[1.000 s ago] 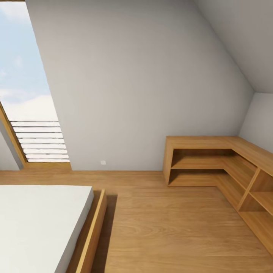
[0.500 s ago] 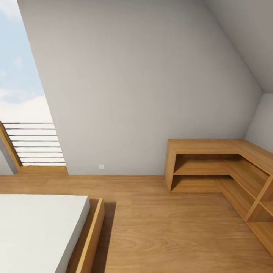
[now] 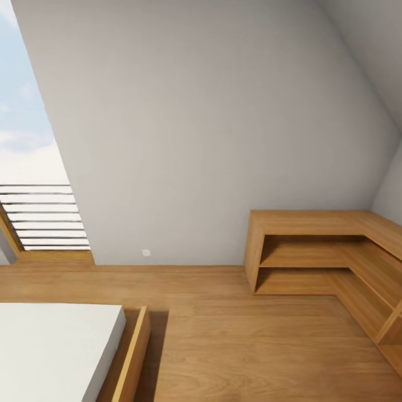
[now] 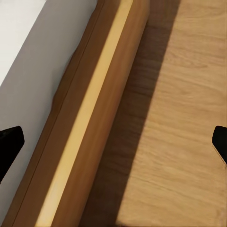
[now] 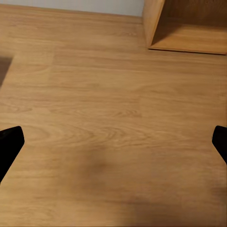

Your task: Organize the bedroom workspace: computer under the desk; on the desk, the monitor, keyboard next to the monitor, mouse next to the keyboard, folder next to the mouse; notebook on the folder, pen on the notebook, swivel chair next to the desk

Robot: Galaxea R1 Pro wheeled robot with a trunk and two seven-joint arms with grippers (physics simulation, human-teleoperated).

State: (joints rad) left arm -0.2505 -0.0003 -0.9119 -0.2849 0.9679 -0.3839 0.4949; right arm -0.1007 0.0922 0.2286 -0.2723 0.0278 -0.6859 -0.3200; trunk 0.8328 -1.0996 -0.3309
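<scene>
meanwhile shelf unit [image 3: 312, 251] compartments bare; bed [image 3: 56, 346] nearby.

A low light-wood corner shelf unit [image 3: 329, 254] stands against the pale grey sloped wall [image 3: 212, 128] and turns along the side wall, its open compartments bare. A small white wall socket [image 3: 146, 252] sits just above the wood floor [image 3: 240, 346]. A bed with a white mattress [image 3: 53, 349] and a wooden frame [image 3: 131, 360] lies at the near left. Behind it, a tall window [image 3: 30, 167] shows sky and white horizontal slats.
</scene>
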